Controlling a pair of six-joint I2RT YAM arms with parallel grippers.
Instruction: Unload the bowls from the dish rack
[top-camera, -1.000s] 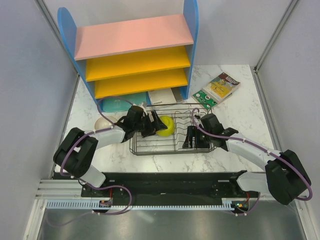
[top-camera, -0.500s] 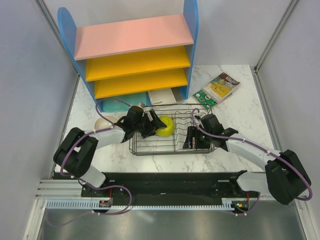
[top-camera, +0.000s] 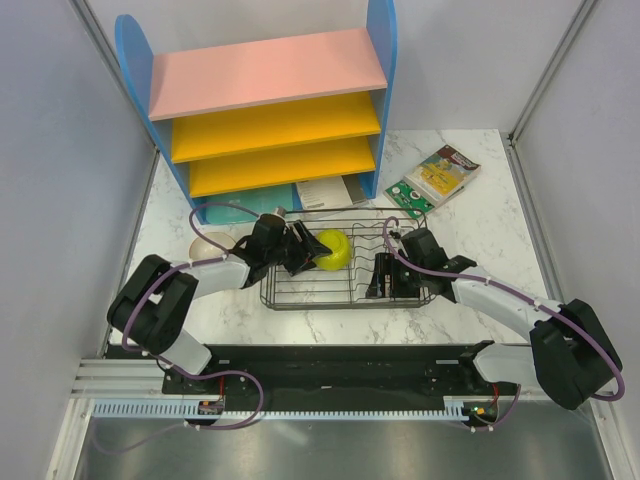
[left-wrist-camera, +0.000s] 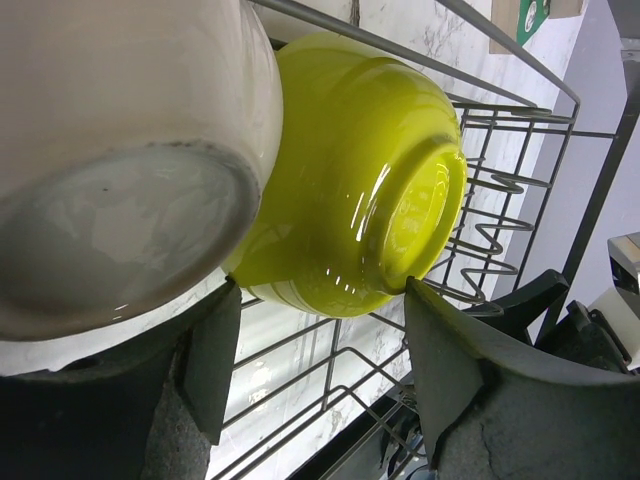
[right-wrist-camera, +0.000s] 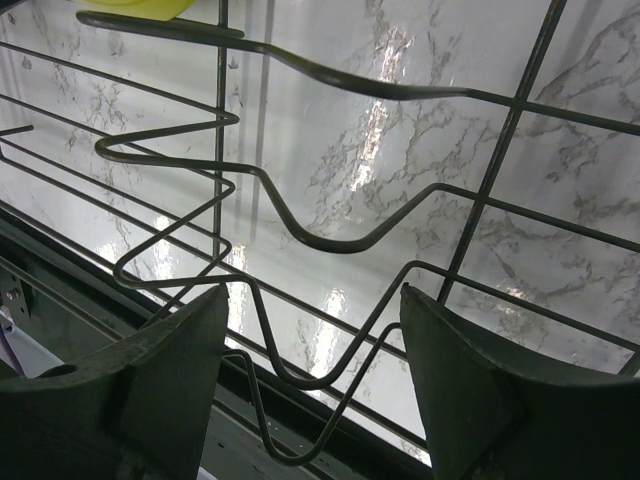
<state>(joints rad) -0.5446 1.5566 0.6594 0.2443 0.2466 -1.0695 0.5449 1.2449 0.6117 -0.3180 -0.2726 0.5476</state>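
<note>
Dish rack (top-camera: 335, 290) sits mid-table, just near of the shelf unit (top-camera: 381, 40). Your left gripper (top-camera: 304, 251) is spread wide at its left end. The fingers (left-wrist-camera: 470, 380) bracket the yellow bowl (left-wrist-camera: 360, 170), which is tipped on its side, but I can't tell if they touch it. A white bowl (left-wrist-camera: 110, 170), cut off by the frame, overlaps its left side; from above it's hidden. Your right gripper (right-wrist-camera: 312, 310) gapes over the right-end prongs (right-wrist-camera: 200, 150), holding nothing.
</note>
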